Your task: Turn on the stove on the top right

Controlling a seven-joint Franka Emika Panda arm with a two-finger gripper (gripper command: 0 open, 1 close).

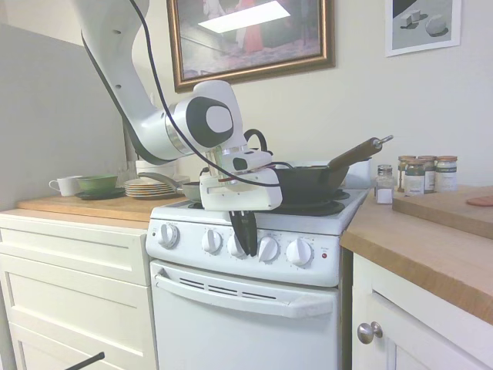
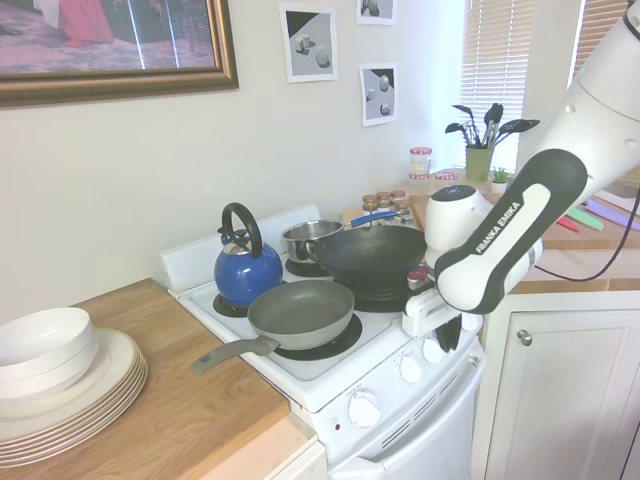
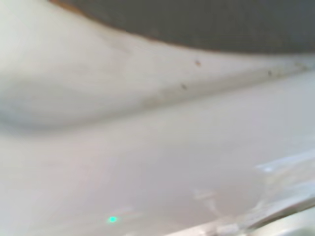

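Observation:
The stove [image 1: 246,316] is a narrow white range with a row of round knobs [image 1: 267,248] and a small red light [image 1: 324,255] on its front panel. My gripper [image 1: 245,239] hangs straight down from above the panel and covers most of the middle knob. In the second exterior view the gripper [image 2: 447,338] sits at the stove's [image 2: 300,378] front edge, beside the far knobs. A blurred white surface with a dark band fills the wrist view.
On the burners stand a black wok [image 1: 312,183] with a wooden handle, a grey frying pan [image 2: 300,312], a blue kettle [image 2: 245,270] and a small steel pot [image 2: 308,238]. Stacked plates [image 2: 60,385] lie on the wooden counter beside the stove. Spice jars [image 1: 424,176] stand on the other counter.

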